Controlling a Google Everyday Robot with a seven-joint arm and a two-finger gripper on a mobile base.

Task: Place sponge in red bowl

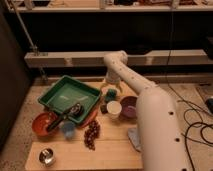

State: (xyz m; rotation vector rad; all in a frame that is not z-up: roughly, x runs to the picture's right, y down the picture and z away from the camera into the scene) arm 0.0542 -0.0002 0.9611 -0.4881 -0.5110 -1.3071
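Observation:
The teal-green sponge [111,94] sits on the wooden table, just behind the white cup [113,109] and left of the purple bowl [129,107]. My gripper [110,86] hangs right above the sponge at the end of the white arm and points down at it. It does not touch the sponge. The orange-red bowl [43,124] stands at the table's left edge, in front of the green tray, with the tip of a dark utensil [69,113] resting in it.
A green tray [64,91] lies at the back left, partly over a flat red plate [91,117]. A light blue cup [67,130], dark grapes [91,134], a small metal cup [47,156] and a pale grey-blue pad [134,138] are nearer the front.

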